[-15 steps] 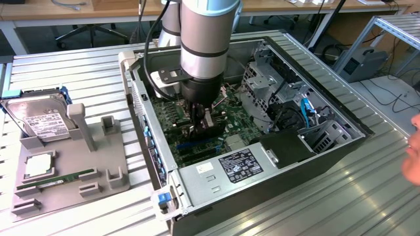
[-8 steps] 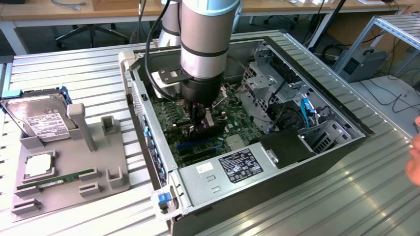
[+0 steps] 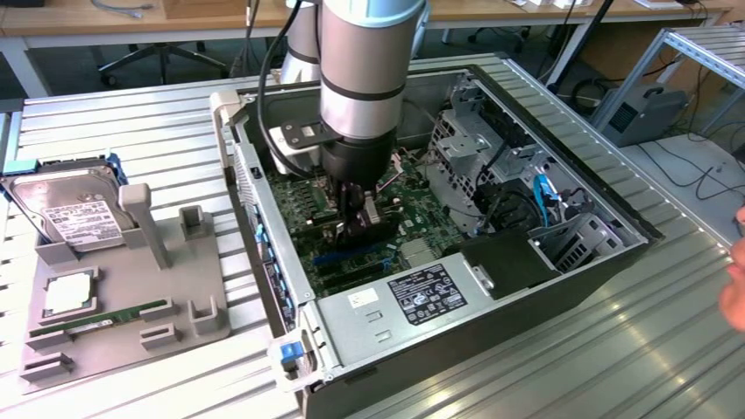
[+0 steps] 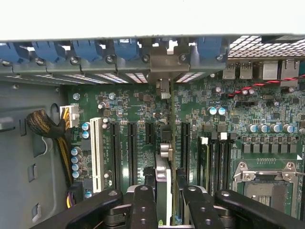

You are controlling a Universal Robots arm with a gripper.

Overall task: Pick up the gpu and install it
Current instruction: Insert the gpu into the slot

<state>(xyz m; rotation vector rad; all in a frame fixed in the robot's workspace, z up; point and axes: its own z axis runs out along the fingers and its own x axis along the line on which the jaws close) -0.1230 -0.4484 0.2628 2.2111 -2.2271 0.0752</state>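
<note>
Deep inside the open case, the claw closed on the gpu — card held edge-on between the fingers, upright over the motherboard. In the exterior view, arm reaching straight down into the case, claw low above the board with the dark card in its grip.

Pickup done, by the look of it: card off the surface and carried into the case. Install under way but not shown finished. From the wrist view, card lined up with the gap between the black slots on either side of the claw, its far end pointing toward the bracket openings in the rear wall of the case. Whether the card's edge has met a slot cannot be told — the contact point sits hidden under the card itself. Seating, and the bracket's fit at the rear wall, judged still outstanding.

Well away from the claw, outside the case: a grey holder on the surface, with a hard drive propped at its far end and a green memory stick lying in it. Beside the claw within the case, a white slot and a bundle of cables; power supply near the case's front edge. A person's hand at the exterior view's right edge, well apart from the work.
</note>
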